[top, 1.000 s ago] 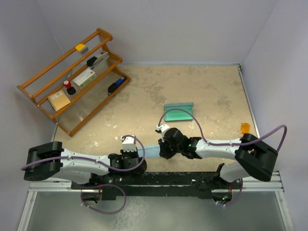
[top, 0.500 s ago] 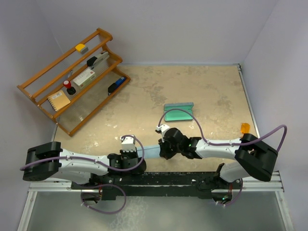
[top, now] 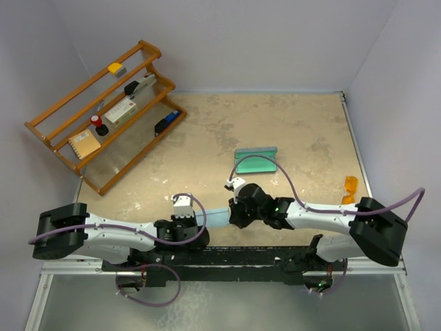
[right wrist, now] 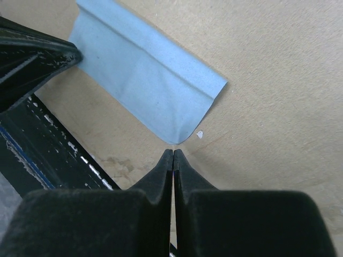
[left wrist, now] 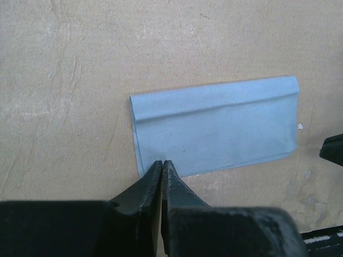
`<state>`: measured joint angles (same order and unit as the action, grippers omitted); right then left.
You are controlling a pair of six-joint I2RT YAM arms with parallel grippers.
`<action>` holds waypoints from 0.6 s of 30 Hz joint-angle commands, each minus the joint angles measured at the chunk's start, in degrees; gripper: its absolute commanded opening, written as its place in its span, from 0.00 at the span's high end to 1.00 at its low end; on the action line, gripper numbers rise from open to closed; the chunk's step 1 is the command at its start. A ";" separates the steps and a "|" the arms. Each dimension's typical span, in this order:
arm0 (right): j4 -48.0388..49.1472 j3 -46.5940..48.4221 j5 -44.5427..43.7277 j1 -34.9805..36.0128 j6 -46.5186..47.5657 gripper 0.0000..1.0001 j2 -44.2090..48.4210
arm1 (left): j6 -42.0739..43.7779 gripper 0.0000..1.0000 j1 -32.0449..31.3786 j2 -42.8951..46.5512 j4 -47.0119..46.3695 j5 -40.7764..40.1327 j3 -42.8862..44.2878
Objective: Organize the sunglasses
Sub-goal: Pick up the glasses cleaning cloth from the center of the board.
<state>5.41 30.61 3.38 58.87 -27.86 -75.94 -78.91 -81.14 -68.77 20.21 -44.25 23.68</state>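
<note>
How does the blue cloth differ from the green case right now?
Colour: the cloth is pale blue, the case green.
Pose: the cloth lies flat and folded; the case looks open, its lid raised.
Contact: the left gripper, fingers shut, meets a corner of the cloth, and the right gripper, also shut, is just off another; nothing touches the case, which sits farther out.
Both rest on the table.
</note>
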 commanded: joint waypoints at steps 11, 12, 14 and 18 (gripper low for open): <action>1.34 6.82 -0.34 0.28 1.49 1.00 -4.27 | 0.16 1.00 -0.86 -0.98 3.03 1.18 0.39; 1.71 6.97 0.00 0.28 1.49 1.00 -5.07 | 0.16 1.00 -0.90 -1.00 3.00 1.18 0.37; 2.42 7.03 0.73 0.28 1.62 1.00 -6.02 | 0.19 1.00 -0.95 -1.00 2.76 1.14 0.24; 5.00 6.00 0.37 0.28 1.75 1.00 -7.84 | 0.21 1.00 -0.94 -0.42 2.88 0.68 0.44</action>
<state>6.33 35.55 3.16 58.87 -26.94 -82.74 -78.89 -81.56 -68.88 20.62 -44.58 23.79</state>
